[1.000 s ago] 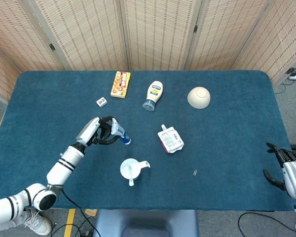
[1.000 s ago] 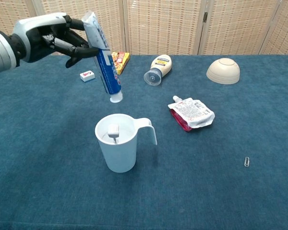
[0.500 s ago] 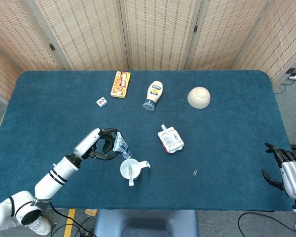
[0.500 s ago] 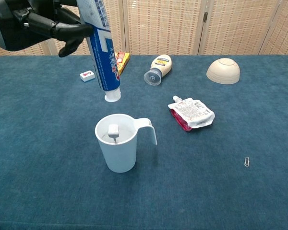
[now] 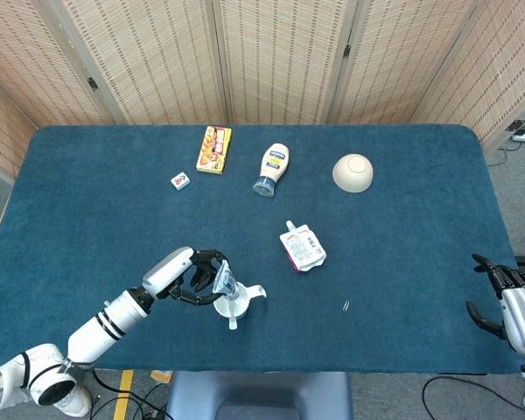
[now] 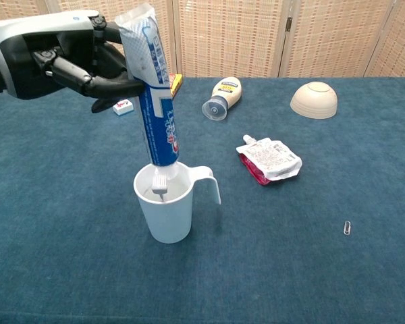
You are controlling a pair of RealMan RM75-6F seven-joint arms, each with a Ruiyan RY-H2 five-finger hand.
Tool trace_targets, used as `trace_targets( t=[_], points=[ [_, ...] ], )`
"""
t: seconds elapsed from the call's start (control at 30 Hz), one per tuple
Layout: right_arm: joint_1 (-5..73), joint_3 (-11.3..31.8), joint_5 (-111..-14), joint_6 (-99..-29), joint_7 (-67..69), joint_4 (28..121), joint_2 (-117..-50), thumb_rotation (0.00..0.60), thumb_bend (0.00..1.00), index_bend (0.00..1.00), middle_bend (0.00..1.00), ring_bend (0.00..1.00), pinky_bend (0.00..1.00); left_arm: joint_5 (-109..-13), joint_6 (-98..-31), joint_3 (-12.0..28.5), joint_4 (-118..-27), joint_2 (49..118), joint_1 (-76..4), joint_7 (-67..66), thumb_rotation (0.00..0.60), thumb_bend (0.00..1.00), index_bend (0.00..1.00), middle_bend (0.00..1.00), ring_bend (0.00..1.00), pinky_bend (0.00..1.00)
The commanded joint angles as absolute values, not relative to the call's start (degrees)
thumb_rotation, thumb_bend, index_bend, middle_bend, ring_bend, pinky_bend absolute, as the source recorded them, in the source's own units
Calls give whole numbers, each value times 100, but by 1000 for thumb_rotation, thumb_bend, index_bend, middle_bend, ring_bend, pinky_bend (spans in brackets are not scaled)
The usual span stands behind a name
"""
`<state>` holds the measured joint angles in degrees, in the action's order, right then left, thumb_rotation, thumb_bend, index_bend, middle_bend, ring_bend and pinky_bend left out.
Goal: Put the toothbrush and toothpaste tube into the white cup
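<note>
My left hand (image 6: 61, 61) (image 5: 192, 276) grips a blue and white toothpaste tube (image 6: 155, 101) (image 5: 224, 284) upright, cap down. The cap end dips just inside the rim of the white cup (image 6: 165, 209) (image 5: 234, 304). A toothbrush head (image 6: 160, 183) shows inside the cup, right under the tube's cap. The cup stands near the table's front edge with its handle pointing right. My right hand (image 5: 506, 297) rests at the far right edge of the table with its fingers apart and nothing in it.
A red and white pouch (image 6: 270, 158) lies right of the cup. Further back are a mayonnaise bottle (image 6: 224, 96), an upturned beige bowl (image 6: 314, 99), a yellow snack box (image 5: 213, 149) and a small white block (image 5: 180, 180). A paper clip (image 6: 347, 228) lies at the front right.
My left hand has carried the toothpaste tube from behind the cup to above it, so the cap now enters the cup. The right hand has stayed in place.
</note>
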<state>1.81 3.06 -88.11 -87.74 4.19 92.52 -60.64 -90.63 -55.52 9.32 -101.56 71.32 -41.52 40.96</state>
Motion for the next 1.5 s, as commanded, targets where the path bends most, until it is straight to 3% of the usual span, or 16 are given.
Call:
trace_targets(
  t=[0.03, 0.53, 0.7, 0.97, 1.1, 1.3, 1.5],
  points=[
    [183, 304, -8817, -8772, 421, 9256, -6060, 600, 225, 147, 327, 284, 293, -9043, -5505, 863, -10108, 7200, -4206, 3971, 600, 448, 785, 869, 728, 777],
    [161, 296, -8829, -8807, 480, 9205, -6072, 600, 225, 147, 327, 284, 293, -9073, -5303, 476, -9837, 7474, -4342, 3177, 600, 448, 684, 848, 696, 744],
    [138, 293, -8827, -8837, 499, 9197, -6067, 600, 226, 147, 327, 284, 293, -9051, -5275, 423, -9818, 7499, -4380, 3049, 600, 442, 535, 834, 685, 731],
    [128, 295, -8838, -8859, 516, 9194, -6063, 600, 226, 147, 327, 284, 293, -8979, -5313, 391, -9861, 7357, -4376, 3019, 600, 370, 165, 810, 663, 731],
    [133, 299, -8847, -8859, 511, 9203, -6057, 600, 225, 147, 327, 284, 293, -8871, -5388, 395, -9887, 7240, -4312, 3119, 600, 344, 62, 794, 648, 731],
    [141, 306, -8861, -8861, 488, 9236, -6036, 600, 225, 147, 327, 284, 293, -8589, -5745, 537, -9923, 6921, -4085, 3308, 600, 344, 62, 704, 565, 731],
    [191, 322, -8865, -8794, 493, 9291, -5986, 600, 225, 147, 327, 284, 293, -7792, -6432, 825, -9744, 6810, -3617, 2662, 600, 344, 225, 590, 490, 680]
  ],
)
